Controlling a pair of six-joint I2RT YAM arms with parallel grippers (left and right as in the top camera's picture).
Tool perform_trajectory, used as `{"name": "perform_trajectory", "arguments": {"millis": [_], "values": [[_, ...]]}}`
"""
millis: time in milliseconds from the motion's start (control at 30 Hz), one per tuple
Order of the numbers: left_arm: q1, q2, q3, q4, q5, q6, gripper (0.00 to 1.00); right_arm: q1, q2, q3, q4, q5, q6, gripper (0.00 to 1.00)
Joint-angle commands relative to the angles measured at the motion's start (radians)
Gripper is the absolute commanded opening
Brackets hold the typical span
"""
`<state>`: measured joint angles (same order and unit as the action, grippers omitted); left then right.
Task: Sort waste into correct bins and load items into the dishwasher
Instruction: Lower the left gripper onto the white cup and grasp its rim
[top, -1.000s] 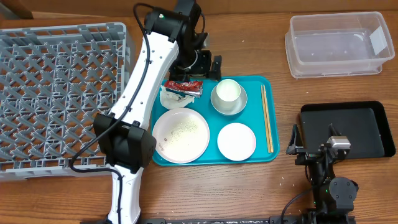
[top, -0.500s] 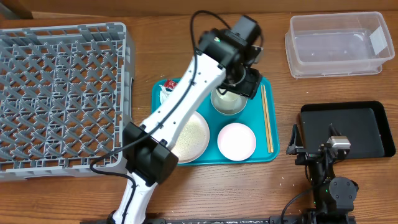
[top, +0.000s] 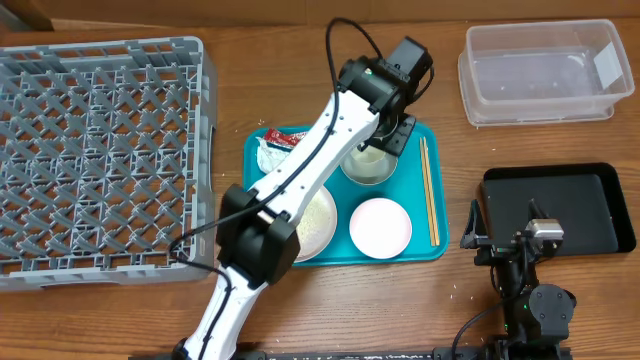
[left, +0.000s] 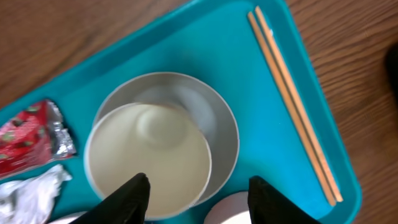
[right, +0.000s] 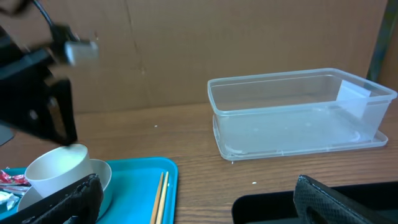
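Presently, left tool (left: 198, 180): fingers (left: 134, 199) half open and closing, gripping nothing, hanging over the white cup (left: 149, 158); one finger shows above the cup's near rim, the other beyond the bowl's edge; whether either finger touches the cup cannot be told.

Cup sits inside the grey bowl (left: 221, 130), pushed toward the side nearer the packet; in the right wrist view it looks slightly tilted; bowl stands on the teal tray (left: 249, 56).

Chopsticks (left: 292, 106) lie side by side along the tray's edge, apart from the bowl; red packet (left: 31, 134) lies on the tray on the bowl's other side, with the crumpled napkin (left: 28, 193) just beside it.

Pink dish (top: 380, 226) is on the same tray, next to the bowl; white plate (top: 315, 215) sits beside the dish, partly under the left arm, with pale crumbs (top: 322, 205) on it.

Right tool (right: 198, 186): fingers wide apart, nothing between them; well above the table (top: 400, 300), near the black tray (top: 560, 205).

Clear tub (top: 545, 72) stands at the table's far right corner, beyond the black tray; grey rack (top: 100, 160) fills the left side, well apart from both tools.
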<state>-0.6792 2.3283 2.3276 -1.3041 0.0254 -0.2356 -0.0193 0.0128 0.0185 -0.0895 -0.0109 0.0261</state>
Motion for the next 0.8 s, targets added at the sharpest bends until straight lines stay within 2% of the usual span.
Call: {"name": "perform_trajectory", "arguments": {"millis": [0, 400, 500, 767], "values": [[-0.003, 0.028, -0.010, 0.010, 0.027, -0.015, 0.53, -0.004, -0.010, -0.010, 0.005, 0.009, -0.001, 1.00], [-0.020, 0.049, -0.011, 0.005, 0.053, -0.016, 0.50, -0.004, -0.010, -0.010, 0.005, 0.009, -0.001, 1.00], [-0.024, 0.061, -0.011, 0.004, 0.052, -0.018, 0.45, -0.004, -0.010, -0.010, 0.005, 0.009, -0.001, 1.00], [-0.028, 0.110, -0.011, -0.001, 0.045, -0.034, 0.40, -0.005, -0.010, -0.010, 0.005, 0.009, -0.001, 1.00]]}}
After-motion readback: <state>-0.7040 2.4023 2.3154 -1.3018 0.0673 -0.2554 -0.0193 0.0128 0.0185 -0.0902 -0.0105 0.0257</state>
